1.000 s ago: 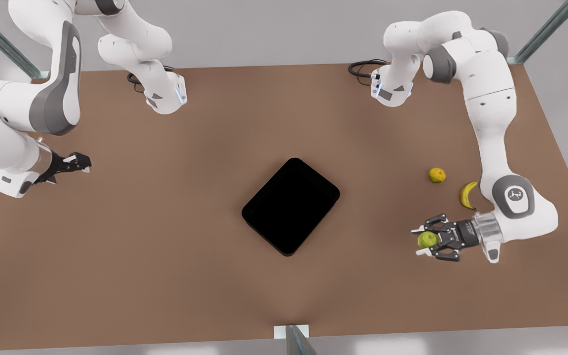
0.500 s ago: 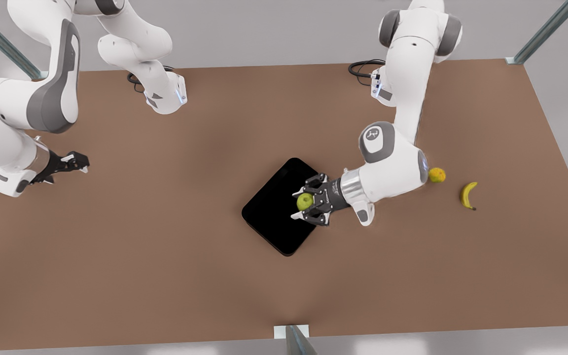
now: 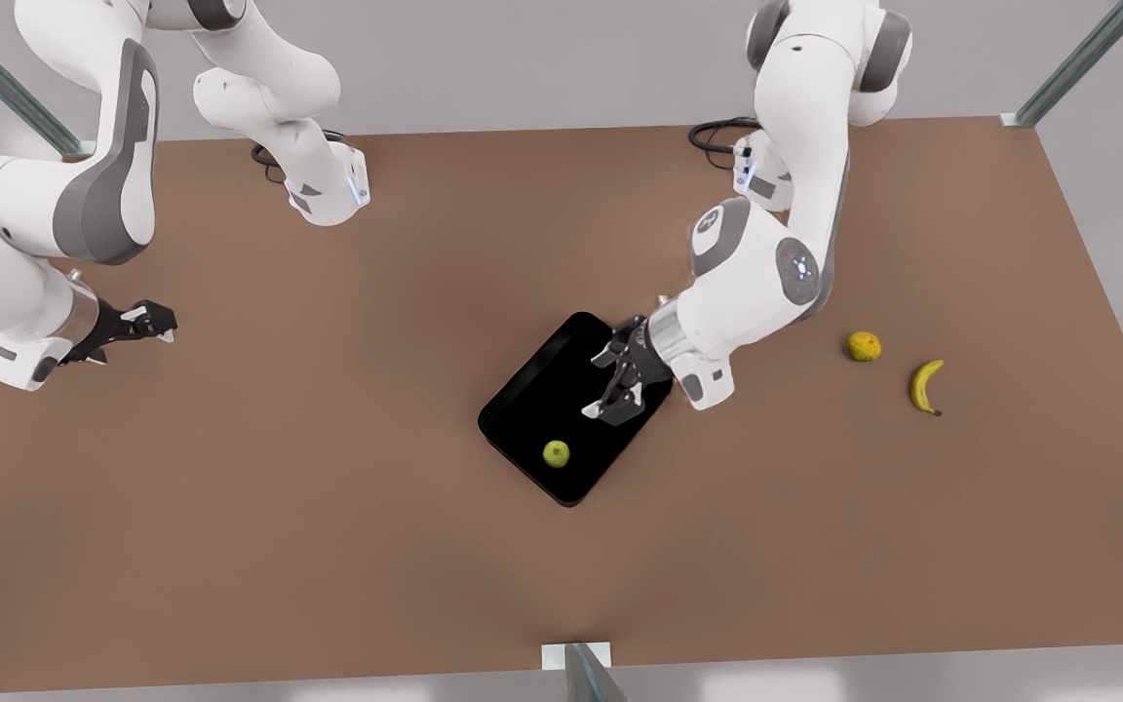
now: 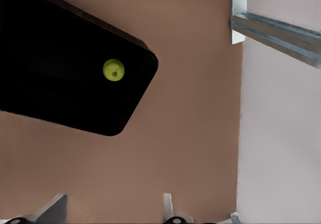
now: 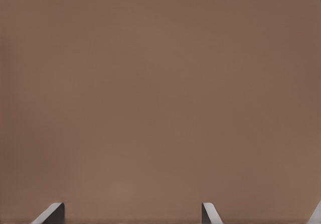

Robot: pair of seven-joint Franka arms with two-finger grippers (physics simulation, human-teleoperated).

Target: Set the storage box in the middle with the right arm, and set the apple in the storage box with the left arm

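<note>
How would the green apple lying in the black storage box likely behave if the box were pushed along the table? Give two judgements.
The apple is round and lies loose, so it would probably roll. The storage box has a raised rim, which would likely stop it. The open left gripper hangs above, clear of it.

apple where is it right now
The apple lies inside the storage box at mid-table in the front view, near the box's front corner, below the open left gripper.

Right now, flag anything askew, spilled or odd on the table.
Only the box looks askew: it sits mid-table turned diagonally to the table edges. The apple lies inside it, near one corner. The left hand hangs open over the box; the right hand waits open at the front view's left. Nothing spilled or damaged.
</note>
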